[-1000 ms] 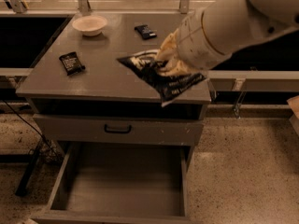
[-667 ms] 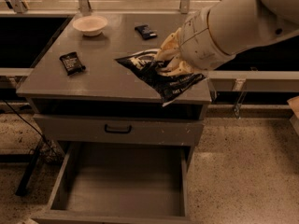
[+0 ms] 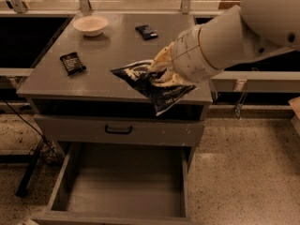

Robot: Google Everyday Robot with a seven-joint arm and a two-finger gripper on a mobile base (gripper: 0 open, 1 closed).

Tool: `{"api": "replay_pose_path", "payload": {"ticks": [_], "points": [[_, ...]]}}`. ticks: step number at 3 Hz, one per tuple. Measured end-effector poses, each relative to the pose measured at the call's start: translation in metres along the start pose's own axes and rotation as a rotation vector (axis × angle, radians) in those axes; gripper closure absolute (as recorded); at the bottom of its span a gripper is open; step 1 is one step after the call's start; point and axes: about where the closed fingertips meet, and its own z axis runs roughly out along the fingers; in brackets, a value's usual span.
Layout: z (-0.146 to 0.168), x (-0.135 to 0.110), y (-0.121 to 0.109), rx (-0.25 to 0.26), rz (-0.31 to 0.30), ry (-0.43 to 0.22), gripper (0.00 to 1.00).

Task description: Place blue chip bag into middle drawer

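The blue chip bag [image 3: 152,86] is a crinkled dark foil bag with white lettering. It hangs over the right front part of the cabinet top [image 3: 108,55], its lower corner reaching past the front edge. My gripper [image 3: 161,71] is shut on the bag's upper right side, with pale fingers [image 3: 164,60] wrapped over it. The middle drawer [image 3: 122,189] is pulled open below, a wide grey box with a bare floor. It lies below and left of the bag.
A closed drawer front with a small black handle [image 3: 118,130] sits above the open drawer. On the cabinet top stand a white bowl [image 3: 90,25] and two small dark packets [image 3: 72,63] [image 3: 146,31]. Black cables [image 3: 28,139] run at the left.
The arm and the bag have stayed almost still; the arm has shifted slightly to the left.
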Motion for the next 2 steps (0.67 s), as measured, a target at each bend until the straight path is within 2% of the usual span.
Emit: {"api": "replay_pose_path", "payload": {"ticks": [1,2], "points": [[0.022,-0.005,0.018,-0.013,0.003,-0.039,1.00],[0.048,-0.007,0.041,-0.049,0.014,-0.075,1.00]]}}
